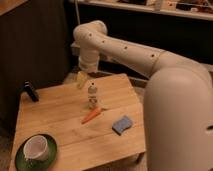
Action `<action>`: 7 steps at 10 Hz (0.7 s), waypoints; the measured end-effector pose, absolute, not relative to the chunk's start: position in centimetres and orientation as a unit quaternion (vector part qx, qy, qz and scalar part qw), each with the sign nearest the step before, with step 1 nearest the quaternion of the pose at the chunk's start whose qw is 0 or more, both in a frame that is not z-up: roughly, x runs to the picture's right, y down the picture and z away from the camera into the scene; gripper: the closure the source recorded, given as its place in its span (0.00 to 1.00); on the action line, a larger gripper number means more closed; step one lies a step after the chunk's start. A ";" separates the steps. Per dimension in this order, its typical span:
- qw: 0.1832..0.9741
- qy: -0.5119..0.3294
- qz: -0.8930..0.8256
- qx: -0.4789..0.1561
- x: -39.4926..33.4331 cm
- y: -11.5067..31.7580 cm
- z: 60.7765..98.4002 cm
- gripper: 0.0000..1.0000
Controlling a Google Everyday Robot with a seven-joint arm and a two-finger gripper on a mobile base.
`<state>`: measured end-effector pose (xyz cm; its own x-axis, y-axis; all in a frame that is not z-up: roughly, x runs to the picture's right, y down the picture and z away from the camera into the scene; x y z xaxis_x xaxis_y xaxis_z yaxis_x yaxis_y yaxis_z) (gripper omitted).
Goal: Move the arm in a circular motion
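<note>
Cream arm (125, 50) reaching over tabletop (60, 120), tan gripper (81, 79) just up-left of the small bottle (92, 95), its opening impossible to tell

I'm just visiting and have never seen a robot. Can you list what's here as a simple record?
arm: cream-white, reaching in from the right
gripper: tan tip, hanging above the table's far edge
table: wooden
middle: small bottle, carrot, blue sponge
near left: white cup on green plate
far left: dark object
</note>
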<state>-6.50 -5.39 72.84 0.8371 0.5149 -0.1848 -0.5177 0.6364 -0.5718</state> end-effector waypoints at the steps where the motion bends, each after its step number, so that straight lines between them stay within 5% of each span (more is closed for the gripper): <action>1: 0.900 0.006 0.298 -0.317 -4.5 -4.9 72.7 0.20; 7: 0.853 0.039 0.414 -0.315 9.0 2.7 68.9 0.20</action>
<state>9.02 2.70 68.91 0.6536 0.6826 -0.3270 -0.7312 0.4579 -0.5057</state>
